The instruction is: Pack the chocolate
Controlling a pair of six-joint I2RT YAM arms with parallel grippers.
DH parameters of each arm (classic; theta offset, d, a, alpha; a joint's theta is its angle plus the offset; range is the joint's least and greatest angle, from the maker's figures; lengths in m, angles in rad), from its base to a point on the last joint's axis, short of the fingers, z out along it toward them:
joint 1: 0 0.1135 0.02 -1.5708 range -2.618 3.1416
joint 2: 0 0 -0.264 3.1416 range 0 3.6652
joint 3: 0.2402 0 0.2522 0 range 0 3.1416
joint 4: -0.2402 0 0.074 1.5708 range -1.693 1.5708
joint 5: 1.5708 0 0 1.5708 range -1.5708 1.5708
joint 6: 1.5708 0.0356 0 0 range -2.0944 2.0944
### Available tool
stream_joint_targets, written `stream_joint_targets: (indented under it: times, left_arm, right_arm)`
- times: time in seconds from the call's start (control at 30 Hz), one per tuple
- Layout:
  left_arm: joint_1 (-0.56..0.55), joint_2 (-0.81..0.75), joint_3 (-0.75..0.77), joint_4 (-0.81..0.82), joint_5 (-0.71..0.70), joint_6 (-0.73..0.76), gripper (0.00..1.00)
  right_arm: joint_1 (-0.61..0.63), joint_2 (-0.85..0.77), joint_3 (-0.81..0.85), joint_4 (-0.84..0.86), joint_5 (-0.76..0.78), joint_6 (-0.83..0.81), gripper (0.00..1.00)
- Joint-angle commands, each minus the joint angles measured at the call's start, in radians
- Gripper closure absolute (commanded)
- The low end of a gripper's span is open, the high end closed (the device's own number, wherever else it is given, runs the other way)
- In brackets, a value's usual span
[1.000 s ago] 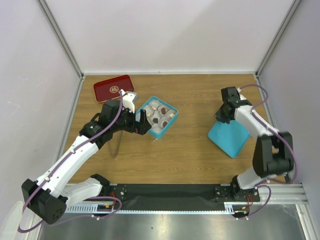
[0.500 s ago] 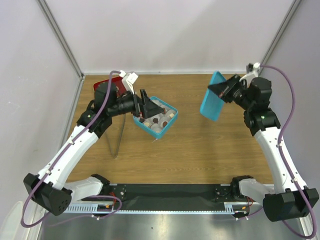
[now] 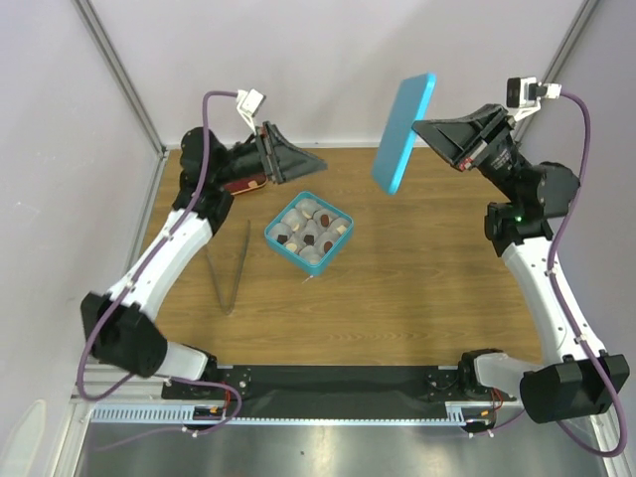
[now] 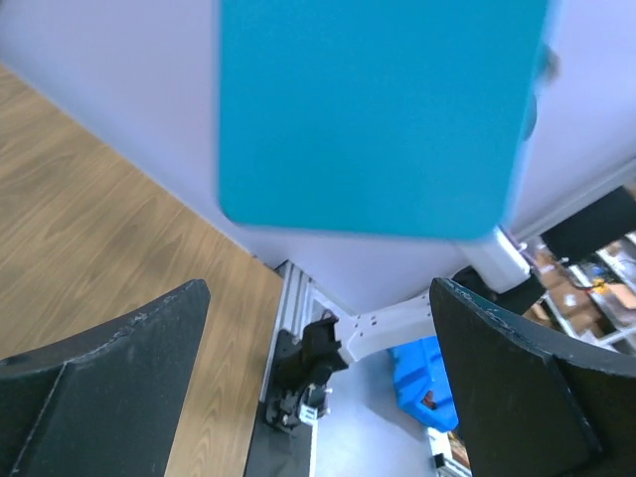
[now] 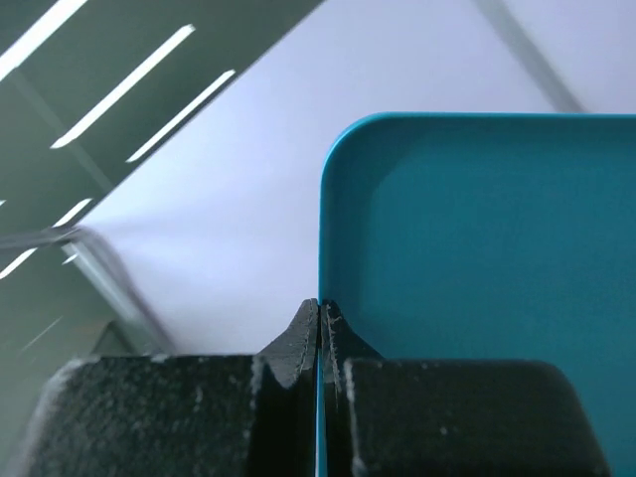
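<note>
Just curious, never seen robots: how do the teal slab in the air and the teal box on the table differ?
The slab is flat and bare; the box is deep and holds chocolates. The slab hangs nearly on edge, held by the right gripper, jaws shut on it; the box rests on the table, untouched. Both are teal.

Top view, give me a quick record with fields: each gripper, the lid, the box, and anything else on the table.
left gripper: open, empty, high over the far left of the table
right gripper: shut on the teal lid, holding it on edge in the air
teal box: uncovered on the table, chocolate inside
tongs: lying on the table, left of the box
</note>
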Motion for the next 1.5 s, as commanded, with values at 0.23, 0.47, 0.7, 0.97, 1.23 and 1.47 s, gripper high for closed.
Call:
stream_joint_targets:
  times: [0.23,0.47,0.7,0.97,1.23,1.47]
  left_arm:
    - [0.018,0.336,0.265,0.793,0.098,-0.61,0.0]
    - [-0.021,0.56,0.458,1.204,0.03,-0.915,0.02]
    - [-0.081,0.546,0.434,1.17,0.01,-0.843,0.03]
    - [-0.102,0.595,0.434,1.365,-0.037,-0.987,0.22]
    - [-0.108,0.586,0.418,1.366,-0.045,-1.01,0.54]
    - [-0.108,0.589,0.429,1.365,-0.045,-1.059,0.69]
  right_arm:
    - [0.071,0.021,0.053,0.463,-0.1,0.3,1.0]
    - [0.113,0.016,0.038,0.452,-0.076,0.273,1.0]
    - [0.12,0.024,0.001,0.487,-0.057,0.28,1.0]
    - [0.108,0.065,-0.071,0.59,-0.028,0.345,1.0]
    - [0.056,0.093,-0.127,0.642,-0.025,0.391,1.0]
    - [0.002,0.128,-0.174,0.647,-0.045,0.42,1.0]
